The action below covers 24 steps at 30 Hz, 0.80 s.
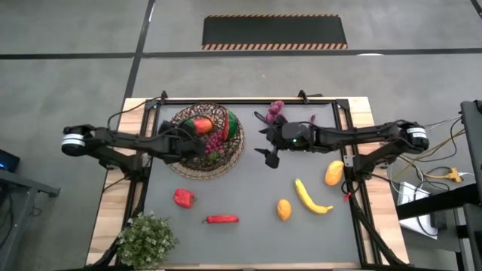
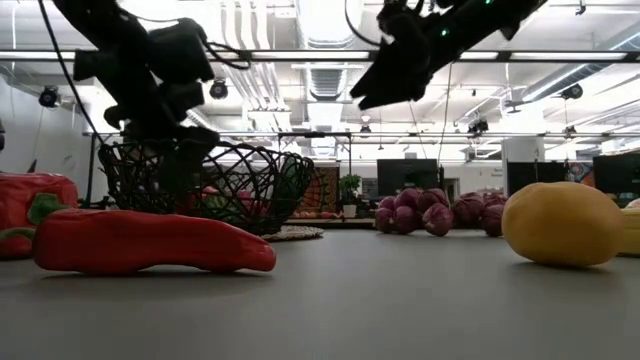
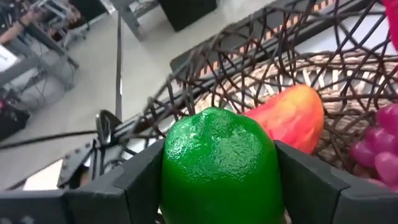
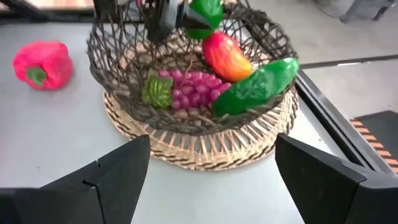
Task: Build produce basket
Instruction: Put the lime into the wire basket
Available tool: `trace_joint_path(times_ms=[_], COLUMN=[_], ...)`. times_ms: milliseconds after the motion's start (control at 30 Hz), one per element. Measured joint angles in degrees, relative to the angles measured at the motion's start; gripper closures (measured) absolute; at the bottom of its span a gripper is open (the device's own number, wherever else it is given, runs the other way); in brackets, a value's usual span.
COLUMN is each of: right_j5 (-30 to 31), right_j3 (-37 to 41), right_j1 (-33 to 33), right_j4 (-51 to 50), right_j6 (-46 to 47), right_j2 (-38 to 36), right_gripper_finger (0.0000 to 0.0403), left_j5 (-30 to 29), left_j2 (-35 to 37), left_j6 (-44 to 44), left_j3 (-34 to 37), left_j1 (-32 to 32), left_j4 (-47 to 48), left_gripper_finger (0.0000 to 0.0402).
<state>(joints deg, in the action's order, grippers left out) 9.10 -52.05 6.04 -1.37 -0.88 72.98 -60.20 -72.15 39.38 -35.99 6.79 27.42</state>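
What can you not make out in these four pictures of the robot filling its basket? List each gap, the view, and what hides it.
- Green pepper, left wrist view: its lower part is cut off by the picture's edge and the left gripper.
- Basket floor, high view: the left arm covers the middle.
- Red pepper, low view: cut off by the edge, behind the red chili.
- Right gripper, right wrist view: finger bases fall outside the picture.

One basket (image 1: 197, 162); one grape bunch (image 1: 276, 111) (image 1: 215, 143); one banana (image 1: 309, 197); one chili (image 1: 221, 219); one red pepper (image 1: 183, 198).
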Motion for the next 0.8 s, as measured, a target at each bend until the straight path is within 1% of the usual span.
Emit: trace_joint_path(times_ms=[133, 367, 700, 800], right_j5=[-0.02, -0.02, -0.04, -0.04], right_j3=[-0.01, 0.07, 0.54, 1.06], right_j1=[0.0, 0.0, 0.0, 0.0], right_j4=[-3.04, -4.38, -4.38, -4.38], right_j6=[1.04, 1.99, 2.84, 2.86], right_j2=[-3.06, -6.12, -5.37, -5.35], right_gripper_finger=[0.0076, 0.0076, 0.0076, 0.0076], left_j5=[0.4, 5.83, 5.7, 5.44], left_j2=[-2.39, -4.03, -4.73, -5.08], left_j6=[4.94, 13.61, 21.22, 23.09], left_j3=[-0.26, -0.26, -0.26, -0.26], left_j1=[0.35, 0.76, 0.78, 0.87], left_j4=[-0.43, -0.28, -0.38, -0.42], left_gripper_finger=[0.0156, 0.0156, 0.0156, 0.0149])
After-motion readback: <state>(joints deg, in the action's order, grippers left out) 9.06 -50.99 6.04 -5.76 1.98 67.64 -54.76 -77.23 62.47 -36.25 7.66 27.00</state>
